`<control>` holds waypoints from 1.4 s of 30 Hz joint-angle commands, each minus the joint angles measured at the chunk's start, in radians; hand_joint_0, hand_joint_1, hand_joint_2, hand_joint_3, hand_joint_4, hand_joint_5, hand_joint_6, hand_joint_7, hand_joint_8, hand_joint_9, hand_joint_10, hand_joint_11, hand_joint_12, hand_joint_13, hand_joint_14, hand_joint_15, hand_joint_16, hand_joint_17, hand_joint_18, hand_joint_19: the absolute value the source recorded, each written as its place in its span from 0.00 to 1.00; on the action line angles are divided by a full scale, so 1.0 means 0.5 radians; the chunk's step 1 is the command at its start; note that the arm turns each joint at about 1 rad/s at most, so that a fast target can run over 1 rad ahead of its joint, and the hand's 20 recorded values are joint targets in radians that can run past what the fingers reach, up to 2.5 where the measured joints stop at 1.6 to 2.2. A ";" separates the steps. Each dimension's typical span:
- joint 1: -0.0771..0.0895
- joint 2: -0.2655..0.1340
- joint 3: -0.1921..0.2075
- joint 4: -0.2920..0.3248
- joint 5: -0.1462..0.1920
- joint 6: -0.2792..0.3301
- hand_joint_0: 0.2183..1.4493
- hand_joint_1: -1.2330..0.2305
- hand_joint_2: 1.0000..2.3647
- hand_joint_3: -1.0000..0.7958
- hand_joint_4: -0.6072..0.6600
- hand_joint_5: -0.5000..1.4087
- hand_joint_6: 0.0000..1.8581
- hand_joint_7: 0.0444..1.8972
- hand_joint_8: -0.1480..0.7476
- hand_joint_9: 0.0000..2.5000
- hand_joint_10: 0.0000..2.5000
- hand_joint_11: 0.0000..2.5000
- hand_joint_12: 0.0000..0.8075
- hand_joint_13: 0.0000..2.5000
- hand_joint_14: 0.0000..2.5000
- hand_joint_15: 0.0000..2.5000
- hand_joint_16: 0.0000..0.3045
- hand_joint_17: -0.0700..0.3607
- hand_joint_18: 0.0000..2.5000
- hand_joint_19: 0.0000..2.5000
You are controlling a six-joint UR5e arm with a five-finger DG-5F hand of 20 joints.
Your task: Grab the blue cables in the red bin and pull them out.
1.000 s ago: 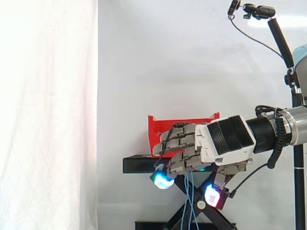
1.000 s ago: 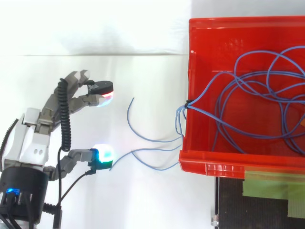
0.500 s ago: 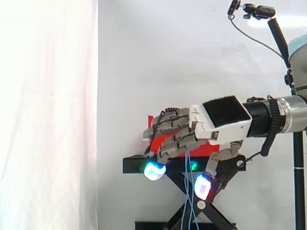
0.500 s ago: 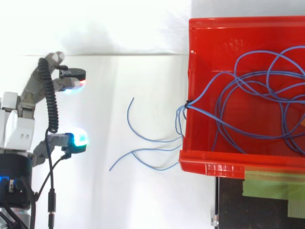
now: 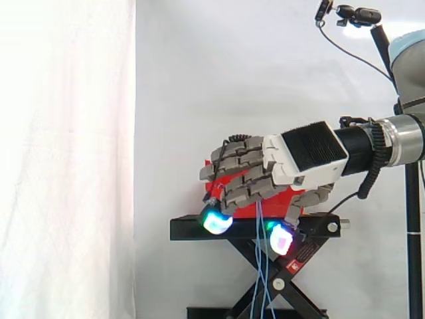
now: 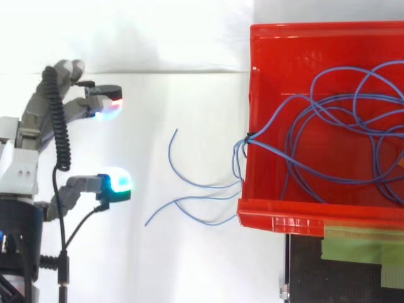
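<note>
The red bin (image 6: pixel 254 207) stands at the right of the top view and holds a tangle of thin blue cables (image 6: pixel 328 120). A tied bunch of them crosses the bin's left wall, and its loose ends (image 6: pixel 189 205) trail outside toward my hand. In the side view those ends hang down (image 5: pixel 263 266) in front of the black stand. My hand (image 6: pixel 19 170) is well to the left of the bin, open, its fingers relaxed with glowing pads and nothing between them. The nearest cable end lies a short way from the cyan pad. Seen from the side, the hand (image 5: pixel 305 156) is level with the bin.
The bin rests on a black scissor stand (image 5: pixel 192 229) before a white curtain. A black panel with green tape (image 6: pixel 341 265) lies below the bin in the top view. A camera on a black pole (image 5: pixel 358 14) stands at the upper right.
The hand rose from the stand's level to the bin's height. From above it drew back to the left, then edged slightly toward the bin. The cables lie as before.
</note>
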 commanded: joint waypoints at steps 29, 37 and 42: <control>-0.109 -0.003 -0.120 0.199 -0.063 -0.268 0.39 0.19 0.00 0.00 0.63 0.61 0.00 0.35 0.46 0.28 0.01 0.22 0.45 0.13 0.00 0.05 0.17 0.44 0.10 0.09; -0.162 -0.003 -0.071 0.172 -0.149 -0.274 0.39 0.19 0.00 0.00 0.63 0.61 0.00 0.35 0.46 0.29 0.01 0.23 0.45 0.13 0.00 0.05 0.17 0.43 0.10 0.09; -0.195 -0.003 -0.068 0.172 -0.173 -0.271 0.39 0.19 0.00 0.00 0.62 0.63 0.00 0.36 0.46 0.29 0.01 0.23 0.45 0.13 0.00 0.05 0.17 0.43 0.11 0.09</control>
